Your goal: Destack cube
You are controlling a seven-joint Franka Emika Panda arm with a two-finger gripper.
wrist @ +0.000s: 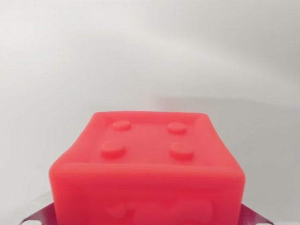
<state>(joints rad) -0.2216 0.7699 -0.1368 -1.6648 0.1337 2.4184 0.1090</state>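
The wrist view shows one red cube filling the lower centre of the picture, directly ahead of the claw's camera. Its upper face carries four round raised studs arranged in a square; the studs are the same red as the body. The near face of the cube shows further raised relief, cut off by the lower edge of the picture, so its shape cannot be read. The edges of the cube are rounded and slightly glossy.

At the lower corners, on either side of the cube, two thin metallic parts are partly visible, one toward the wrist view's left and one toward the wrist view's right. Each lies just beside a lower side of the cube. Both touch it.

These two parts are the claw fingertips; the claw is clamped on the cube.

Beyond the cube, a plain pale grey surface fills the picture. What the cube stands on is hidden.
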